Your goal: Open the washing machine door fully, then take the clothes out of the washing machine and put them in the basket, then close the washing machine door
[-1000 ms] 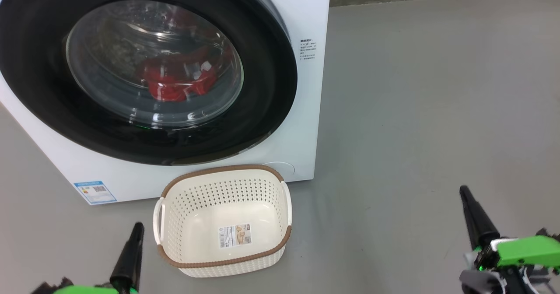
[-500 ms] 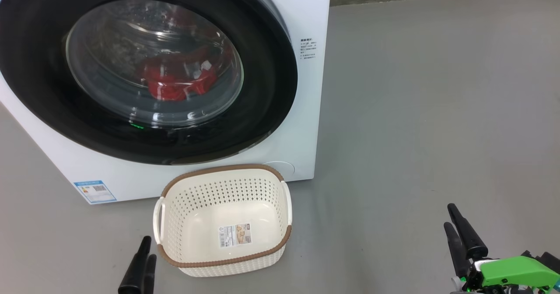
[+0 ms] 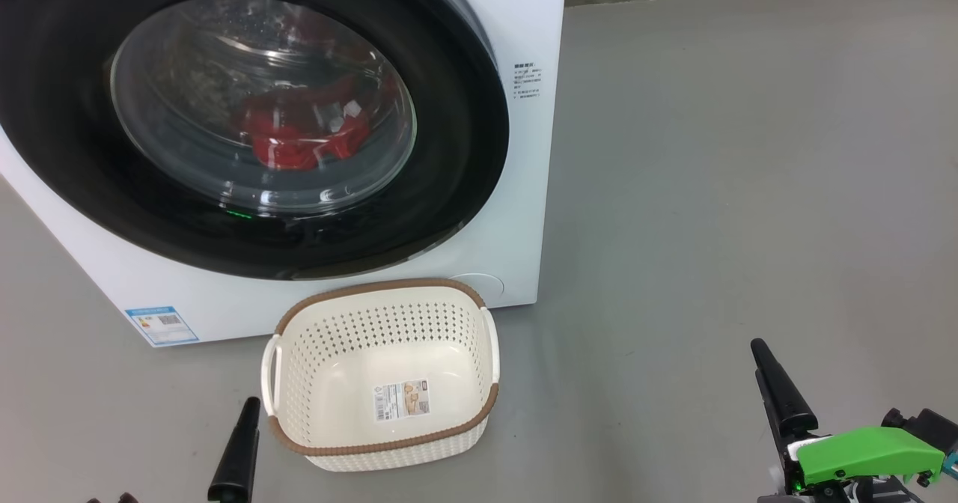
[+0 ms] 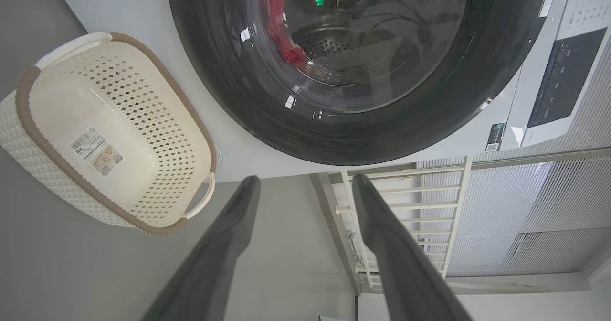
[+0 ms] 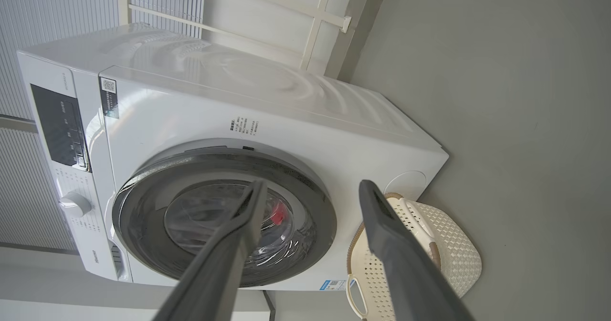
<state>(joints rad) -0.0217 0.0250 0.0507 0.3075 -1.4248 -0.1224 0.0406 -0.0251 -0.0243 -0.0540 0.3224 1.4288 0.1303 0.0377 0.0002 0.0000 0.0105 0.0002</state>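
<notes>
Head view: the washing machine door (image 3: 464,151) is shut on the washing machine (image 3: 535,24), with the red clothes (image 3: 299,132) seen through it, ahead of both grippers. The basket (image 3: 374,445) sits just right of the left gripper (image 3: 238,447) and well left of the right gripper (image 3: 782,394).

Left wrist view: the fingers are spread wide and hold nothing. The basket is left of them, the door beyond their tips.

Right wrist view: the fingers are wide apart and empty. The door is beyond the left finger, the basket behind the right.
</notes>
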